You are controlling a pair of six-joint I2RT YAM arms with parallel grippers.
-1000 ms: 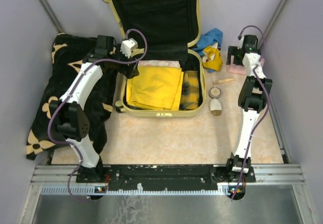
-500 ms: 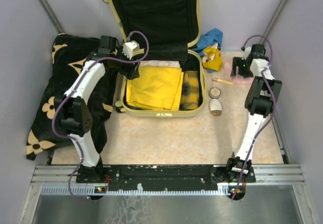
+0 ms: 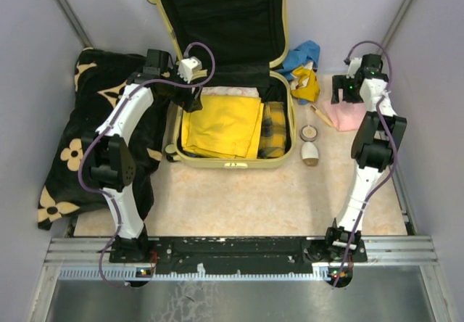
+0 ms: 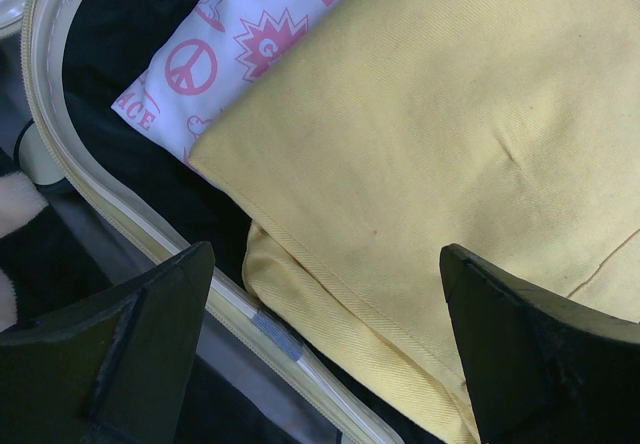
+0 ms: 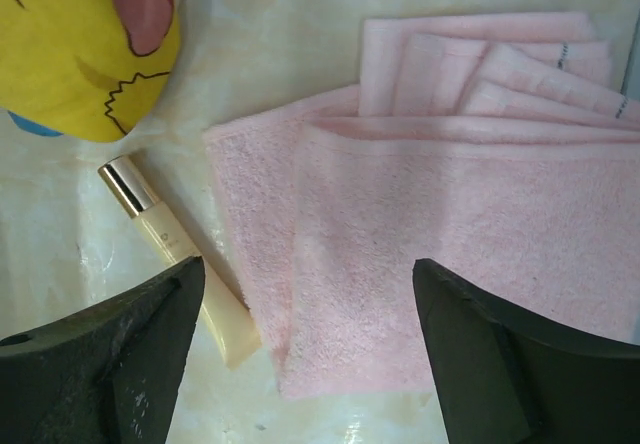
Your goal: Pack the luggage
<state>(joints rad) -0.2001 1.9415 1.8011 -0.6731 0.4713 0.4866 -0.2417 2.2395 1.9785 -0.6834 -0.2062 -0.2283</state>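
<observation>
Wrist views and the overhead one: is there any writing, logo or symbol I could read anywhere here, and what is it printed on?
"ACE": pink letters on the white cloth in the suitcase; the word's start is not visible.
Peace sign: pink, on the same cloth.
Cream tube: faint mark near the cap, too small to read.
Pink towel: dark hem marks, too small to read.
Yellow cartoon cloth: drawing only, no words.

A lab test cell: plain grey panels (image 3: 29, 17) box in a tabletop (image 3: 239, 199) fronted by an aluminium rail (image 3: 406, 253)
</observation>
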